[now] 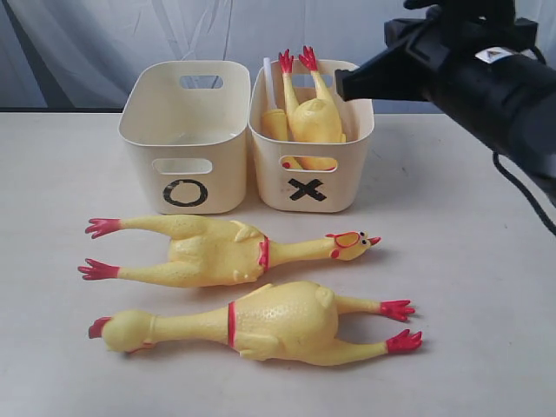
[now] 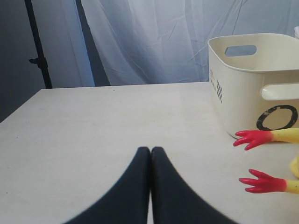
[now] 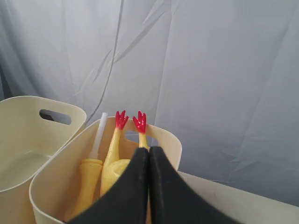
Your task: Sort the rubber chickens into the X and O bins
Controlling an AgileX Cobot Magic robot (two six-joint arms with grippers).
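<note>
1. Fingers (image 3: 138,186) of the right gripper (image 3: 148,150) press together above the X bin (image 1: 347,187).
2. Left gripper (image 2: 150,150), also closed, hangs low over the table (image 2: 93,130), left side.
3. Long chickens (image 1: 208,254) lie nearer; short chicken (image 1: 313,117) stands inside that bin.

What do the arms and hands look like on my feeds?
The left hand and right hand have smooth black fingers tapering to rounded tips. The right arm is bulky black, with a small white label and a thin black cable.

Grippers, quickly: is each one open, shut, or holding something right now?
Left gripper: shut, holding nothing.
Right gripper: shut, holding nothing.
</note>
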